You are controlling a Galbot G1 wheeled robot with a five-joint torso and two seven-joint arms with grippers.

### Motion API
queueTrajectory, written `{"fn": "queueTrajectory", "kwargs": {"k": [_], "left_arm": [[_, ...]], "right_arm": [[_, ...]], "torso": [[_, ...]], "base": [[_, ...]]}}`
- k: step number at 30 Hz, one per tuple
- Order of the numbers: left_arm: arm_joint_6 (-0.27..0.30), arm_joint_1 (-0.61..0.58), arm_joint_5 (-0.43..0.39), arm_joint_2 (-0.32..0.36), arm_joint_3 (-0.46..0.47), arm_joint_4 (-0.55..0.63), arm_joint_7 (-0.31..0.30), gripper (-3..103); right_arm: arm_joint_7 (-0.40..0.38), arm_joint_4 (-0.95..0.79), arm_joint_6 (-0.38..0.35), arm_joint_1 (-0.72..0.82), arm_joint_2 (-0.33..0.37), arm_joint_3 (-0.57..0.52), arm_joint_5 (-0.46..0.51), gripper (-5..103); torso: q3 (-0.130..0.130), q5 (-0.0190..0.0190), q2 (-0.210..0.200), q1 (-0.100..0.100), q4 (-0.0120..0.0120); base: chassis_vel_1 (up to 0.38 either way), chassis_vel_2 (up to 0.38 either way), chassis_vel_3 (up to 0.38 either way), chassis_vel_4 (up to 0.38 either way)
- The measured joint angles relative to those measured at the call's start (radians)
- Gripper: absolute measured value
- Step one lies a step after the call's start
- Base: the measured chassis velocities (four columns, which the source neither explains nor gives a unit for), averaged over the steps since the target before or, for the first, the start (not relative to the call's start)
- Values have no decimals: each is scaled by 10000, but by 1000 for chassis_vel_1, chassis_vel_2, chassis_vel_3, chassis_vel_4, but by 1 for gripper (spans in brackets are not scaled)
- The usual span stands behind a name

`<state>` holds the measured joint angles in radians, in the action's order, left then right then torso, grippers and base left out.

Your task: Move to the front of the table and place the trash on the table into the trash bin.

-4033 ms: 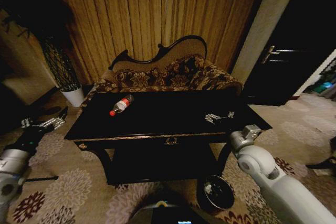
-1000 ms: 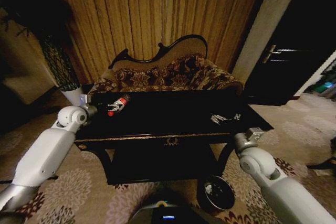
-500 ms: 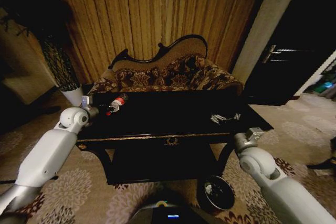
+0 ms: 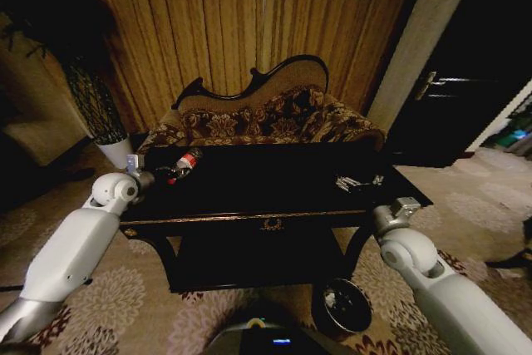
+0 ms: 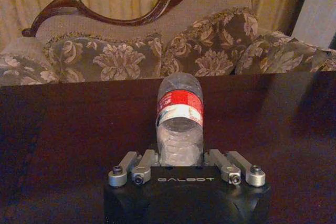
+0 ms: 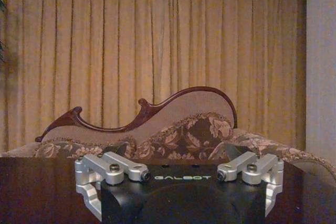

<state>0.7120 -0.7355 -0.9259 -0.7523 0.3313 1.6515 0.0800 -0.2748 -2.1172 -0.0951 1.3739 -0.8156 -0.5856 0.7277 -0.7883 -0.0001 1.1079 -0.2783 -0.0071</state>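
The trash I can see is a clear plastic bottle [image 4: 185,160] with a red label, at the far left of the glossy black table [image 4: 274,193]. My left gripper [image 4: 169,175] reaches in over the table's left end. In the left wrist view the bottle [image 5: 180,114] points away from the camera, and the left gripper [image 5: 181,157] is shut on its near end. My right gripper [image 4: 358,182] hovers over the table's right part. It stands open with nothing in it in the right wrist view [image 6: 181,184]. The dark round trash bin [image 4: 342,306] stands on the carpet under the table's front right corner.
A floral sofa [image 4: 274,118] with a carved dark frame stands right behind the table. A white plant pot [image 4: 116,151] sits at the back left, and a dark door [image 4: 449,97] is at the right. Something white lies inside the bin. Patterned carpet lies in front.
My left arm has swung from the floor side onto the table and closed around the bottle. Over the last second the bottle shifted slightly left. The right arm barely moved.
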Motion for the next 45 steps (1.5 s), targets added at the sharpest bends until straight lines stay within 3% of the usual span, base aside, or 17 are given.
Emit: {"fn": "queueTrajectory", "kwargs": {"k": [3, 6, 8, 9, 11, 13, 14, 15, 17, 20, 23, 24, 28, 29, 32, 36, 45], "left_arm": [[-87, -1, 25, 0, 30, 79, 42, 32], [-710, 15, 395, 28, 13, 323, 222, 32], [-810, 27, 461, 29, 4, 350, 245, 32], [-1344, 44, 736, 29, -23, 441, 332, 32], [-1568, 30, 836, 30, -25, 486, 344, 32], [-2342, -164, 1122, 77, 65, 769, 357, 32], [-2342, -164, 1122, 77, 65, 769, 357, 32], [-2733, -321, 1206, 126, 156, 982, 376, 32], [-3575, -685, 1220, 243, 451, 1609, 393, 32], [-4070, -870, 1183, 296, 583, 1971, 372, 32], [-5082, -1239, 1172, 422, 788, 2863, 369, 32], [-5082, -1239, 1172, 422, 788, 2863, 369, 32], [-5576, -1436, 806, 551, 842, 3870, 400, 32], [-5576, -1436, 806, 551, 842, 3870, 400, 32], [-5721, -1430, 619, 686, 697, 4428, 566, 32], [-5811, -1429, 613, 827, 347, 4843, 750, 32], [-6044, -862, 695, 1192, -845, 5195, 1016, 32]], "right_arm": [[-12, -6, 0, -1, -6, -3, 14, 100], [-40, -55, 1, -4, 1, -10, 76, 100], [-48, -78, 1, -4, 4, -10, 99, 100], [-140, -193, -23, -7, 22, -8, 199, 100], [-209, -256, -44, -8, 37, -5, 242, 100], [-330, -482, -119, -8, 139, -9, 417, 100], [-330, -482, -119, -8, 139, -9, 417, 100], [-370, -586, -139, -8, 203, -18, 535, 100], [-587, -1005, -285, -115, 434, -37, 1270, 100], [-836, -1278, -403, -261, 591, 3, 1916, 100], [-1186, -1838, -609, -774, 1127, 201, 3486, 100], [-1186, -1838, -609, -774, 1127, 201, 3486, 100], [-1070, -2472, -985, -1434, 1992, 317, 5545, 100], [-1070, -2472, -985, -1434, 1992, 317, 5545, 100], [-133, -2645, -1005, -1898, 2432, 407, 6709, 100], [416, -2804, -892, -2278, 2715, 462, 7585, 100], [1325, -2824, -777, -2801, 2842, 681, 8492, 100]], "torso": [[0, 0, 0, 0, 0], [0, 0, 0, 0, 0], [0, 0, 0, 0, 0], [0, 1, 0, 0, -1], [0, 1, 0, 0, -2], [0, 1, 0, 0, -3], [0, 1, 0, 0, -3], [0, 1, 0, 0, -2], [0, 2, 0, 0, 0], [0, 1, 0, 0, 0], [0, 3, 0, 0, 0], [0, 3, 0, 0, 0], [0, 0, 1, 0, -1], [0, 0, 1, 0, -1], [0, 1, 1, 0, -1], [0, 1, 1, 0, 0], [0, 2, 0, 0, -2]], "base": [[0, 0, 0, 0], [0, 0, 0, 0], [0, 0, 0, 0], [0, 0, 0, 0], [0, 0, 0, 0], [0, 0, 0, 0], [0, 0, 0, 0], [0, 0, 0, 0], [0, 0, 0, 0], [0, 0, 0, 0], [0, 0, 0, 0], [0, 0, 0, 0], [0, 0, 0, 0], [0, 0, 0, 0], [0, 0, 0, 0], [0, 0, 0, 0], [0, 0, 0, 0]]}}
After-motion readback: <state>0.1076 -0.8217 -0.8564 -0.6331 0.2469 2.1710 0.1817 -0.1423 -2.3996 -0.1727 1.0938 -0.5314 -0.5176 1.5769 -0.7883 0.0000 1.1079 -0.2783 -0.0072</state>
